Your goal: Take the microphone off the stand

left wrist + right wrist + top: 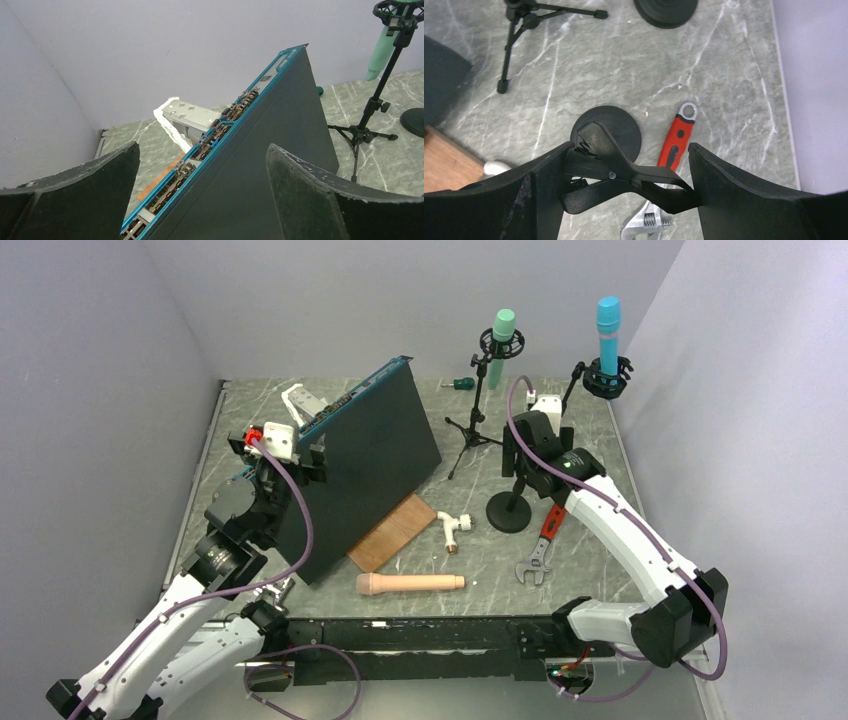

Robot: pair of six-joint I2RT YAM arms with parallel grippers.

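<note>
A peach microphone (410, 583) lies on the table near the front. A black stand with a round base (510, 512) has an empty spring clip (624, 175) at its top. My right gripper (522, 445) is shut on that clip, whose two ends press against both fingers in the right wrist view (630, 146). A green microphone (501, 332) sits in a tripod stand (470, 430). A blue microphone (607, 325) sits in a third stand at the back right. My left gripper (290, 452) is open astride the upper edge of a dark blue-edged panel (260, 150).
The dark panel (365, 465) stands tilted left of centre, over a wooden board (392, 532). A white pipe fitting (455, 530) and a red-handled wrench (545, 535) lie beside the round base. A green screwdriver (460, 384) lies at the back. Walls close the left, back and right.
</note>
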